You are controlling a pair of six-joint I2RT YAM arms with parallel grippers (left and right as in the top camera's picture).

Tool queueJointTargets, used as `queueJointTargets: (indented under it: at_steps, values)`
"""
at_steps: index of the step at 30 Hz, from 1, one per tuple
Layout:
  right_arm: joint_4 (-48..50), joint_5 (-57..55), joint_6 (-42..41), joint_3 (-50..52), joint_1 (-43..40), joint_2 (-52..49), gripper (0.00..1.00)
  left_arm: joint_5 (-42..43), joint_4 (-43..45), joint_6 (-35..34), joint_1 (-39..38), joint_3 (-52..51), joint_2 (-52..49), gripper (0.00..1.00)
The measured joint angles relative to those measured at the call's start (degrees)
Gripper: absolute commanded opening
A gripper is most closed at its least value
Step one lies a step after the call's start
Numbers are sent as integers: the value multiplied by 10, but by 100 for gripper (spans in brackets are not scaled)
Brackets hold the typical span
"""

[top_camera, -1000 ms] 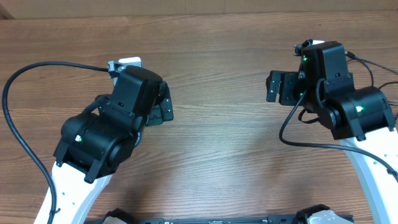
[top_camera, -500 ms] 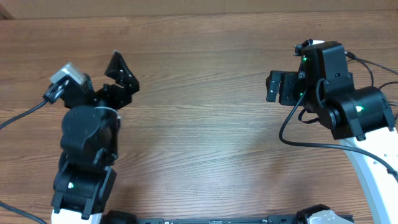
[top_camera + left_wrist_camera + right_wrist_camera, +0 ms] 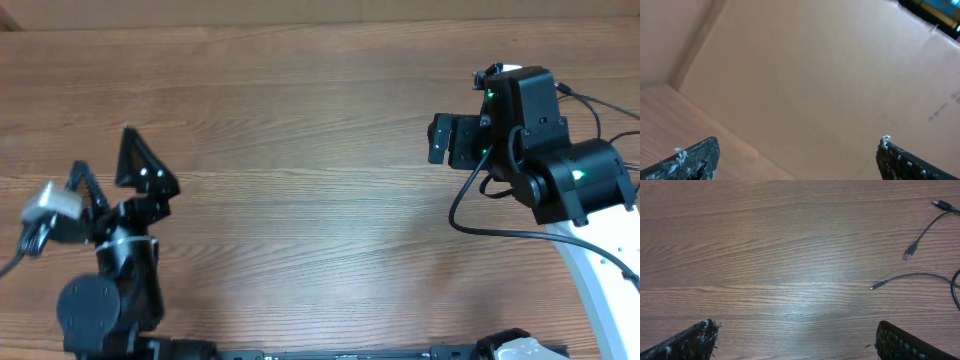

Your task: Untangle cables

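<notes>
My left gripper (image 3: 105,178) hovers high at the wooden table's (image 3: 320,200) left side, fingers spread wide, holding nothing. My right gripper (image 3: 796,339) hovers with jaws apart too. The cables (image 3: 908,255) lie on the table at the right of its view, untouched.

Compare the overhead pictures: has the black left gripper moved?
Yes. The black left gripper, jaws spread, has swung left over the brown wooden table, away from the black right gripper, which stayed put.
</notes>
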State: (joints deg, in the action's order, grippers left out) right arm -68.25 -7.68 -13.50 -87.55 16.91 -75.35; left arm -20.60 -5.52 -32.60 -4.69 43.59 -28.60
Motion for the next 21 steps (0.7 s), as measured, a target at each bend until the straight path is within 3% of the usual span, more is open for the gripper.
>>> queueJointTargets:
  at_steps: [6, 15, 21]
  values:
    - [0, 0, 0, 0, 0, 0, 100, -4, 38, 0, 23, -62, 73, 100]
    - [0, 0, 0, 0, 0, 0, 100, -5, 203, 0, 31, -235, 197, 99]
    - [0, 0, 0, 0, 0, 0, 100, -5, 214, 0, 63, -302, 239, 100]
